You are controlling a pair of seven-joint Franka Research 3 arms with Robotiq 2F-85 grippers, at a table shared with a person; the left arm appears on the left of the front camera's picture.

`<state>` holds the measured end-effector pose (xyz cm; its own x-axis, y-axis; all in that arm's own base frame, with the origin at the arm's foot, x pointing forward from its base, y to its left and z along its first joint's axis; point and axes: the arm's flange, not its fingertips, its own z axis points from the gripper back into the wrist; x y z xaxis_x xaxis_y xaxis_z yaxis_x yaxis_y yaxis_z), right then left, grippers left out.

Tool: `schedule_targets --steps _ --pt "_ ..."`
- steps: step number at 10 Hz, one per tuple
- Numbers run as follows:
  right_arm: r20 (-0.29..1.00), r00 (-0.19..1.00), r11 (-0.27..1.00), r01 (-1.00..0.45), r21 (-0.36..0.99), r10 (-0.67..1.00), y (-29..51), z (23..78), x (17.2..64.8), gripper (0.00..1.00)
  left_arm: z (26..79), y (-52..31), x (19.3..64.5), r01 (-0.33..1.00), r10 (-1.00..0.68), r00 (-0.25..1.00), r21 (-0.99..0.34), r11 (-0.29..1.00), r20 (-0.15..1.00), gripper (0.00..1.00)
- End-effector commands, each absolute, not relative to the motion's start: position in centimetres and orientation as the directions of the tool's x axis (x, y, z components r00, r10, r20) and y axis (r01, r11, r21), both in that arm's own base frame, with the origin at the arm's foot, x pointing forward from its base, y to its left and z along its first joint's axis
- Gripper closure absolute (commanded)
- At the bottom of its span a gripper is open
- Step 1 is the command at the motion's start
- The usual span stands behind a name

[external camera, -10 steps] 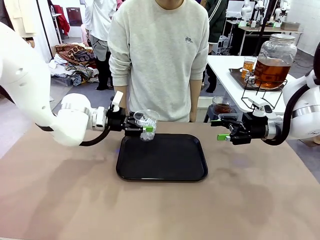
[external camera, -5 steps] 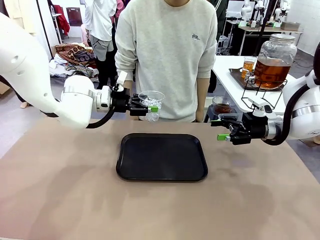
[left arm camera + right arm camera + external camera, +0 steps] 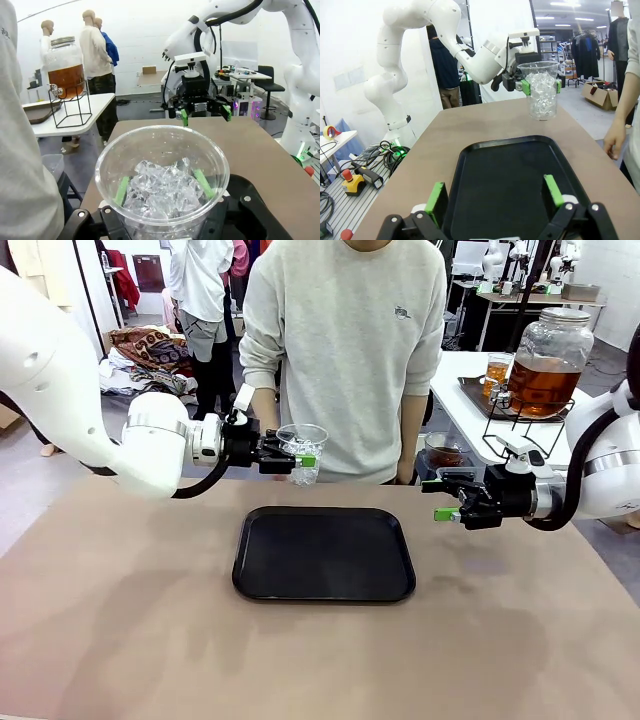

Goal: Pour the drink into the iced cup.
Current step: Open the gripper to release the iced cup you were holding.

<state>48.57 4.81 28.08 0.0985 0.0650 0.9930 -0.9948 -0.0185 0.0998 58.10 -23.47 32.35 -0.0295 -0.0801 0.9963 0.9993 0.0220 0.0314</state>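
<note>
Evidently the left tool (image 3: 290,457) grips the iced cup (image 3: 302,452) upright above the black tray (image 3: 325,555), presented for filling, while the right tool (image 3: 447,500) waits open-jawed.

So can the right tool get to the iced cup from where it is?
Probably yes: the right tool is open and the air above the black tray lies free toward the iced cup, held up by the left tool.

Left gripper (image 3: 300,453) lifts the iced cup (image 3: 302,453) above the tray

The black tray (image 3: 324,554) lies below and just right of that gripper; the right gripper (image 3: 441,499) hangs empty, jaws apart, off the tray's right edge, the drink dispenser (image 3: 547,364) behind it.
</note>
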Motion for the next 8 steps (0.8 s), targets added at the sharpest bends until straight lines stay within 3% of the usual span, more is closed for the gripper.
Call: schedule_targets --steps 1,8 --pt "0.993 0.1 -0.013 -0.995 0.101 0.066 5.0 28.37 48.9 0.0 32.51 -23.54 57.82 0.998 -0.074 -0.05 0.052 0.02 0.996 0.39" --pt "0.993 0.1 -0.013 -0.995 0.101 0.066 5.0 28.37 48.9 0.0 32.51 -23.54 57.82 0.998 -0.074 -0.05 0.052 0.02 0.996 0.39"
